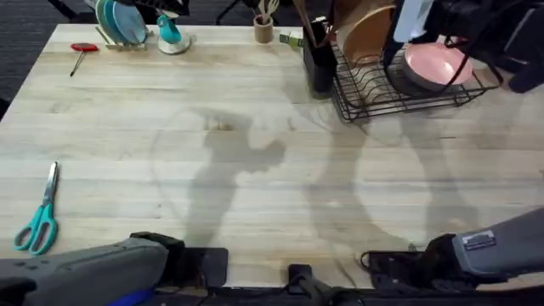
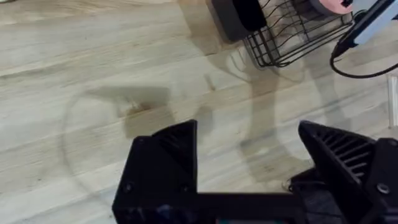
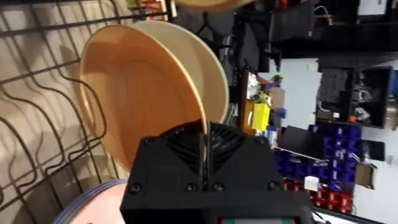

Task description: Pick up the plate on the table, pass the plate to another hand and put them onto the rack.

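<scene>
The right gripper (image 3: 205,158) pinches the rim of the plate (image 3: 143,93) over the rack (image 1: 382,89), so lower it gently into a slot, while the left gripper (image 2: 249,162) waits wide apart

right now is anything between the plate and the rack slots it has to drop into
Nothing visible blocks it. The right gripper is shut on the plate by its rim, holding it on edge over the rack. A pink plate sits in the rack beside it, not beneath it.
</scene>
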